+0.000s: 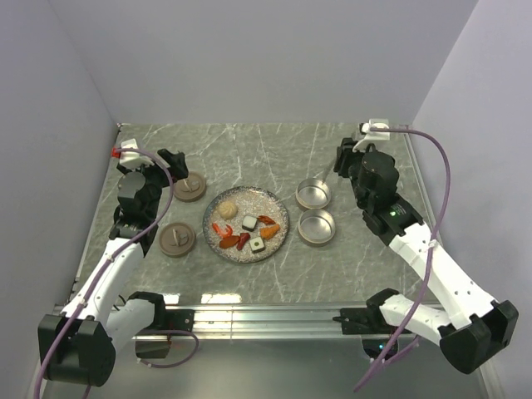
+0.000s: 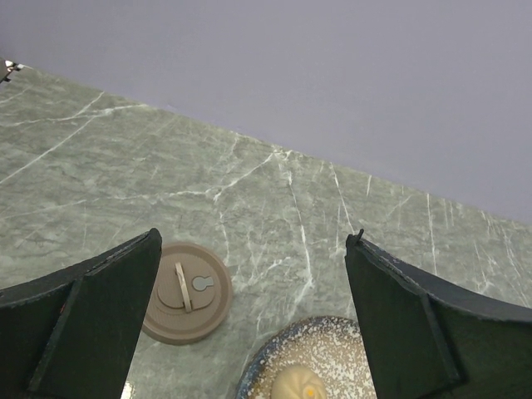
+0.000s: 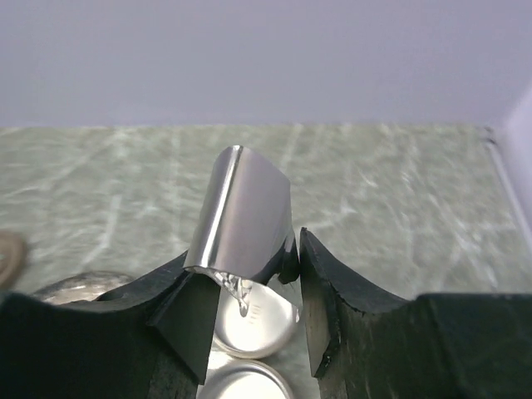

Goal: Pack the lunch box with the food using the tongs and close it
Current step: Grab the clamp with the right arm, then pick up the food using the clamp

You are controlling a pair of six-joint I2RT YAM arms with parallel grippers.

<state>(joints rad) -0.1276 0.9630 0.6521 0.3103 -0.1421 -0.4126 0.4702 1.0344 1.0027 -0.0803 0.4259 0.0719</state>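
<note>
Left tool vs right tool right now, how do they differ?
Left tool stands wide open and empty; right tool is closed on the shiny tongs. Left tool hovers by the far brown lid left of the plate; right tool hangs over the steel tins on the plate's right. Shared: dark fingers, neither touching food.

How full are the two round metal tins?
Empty: the far tin and near tin show bare metal inside; the food lies on the plate.
</note>
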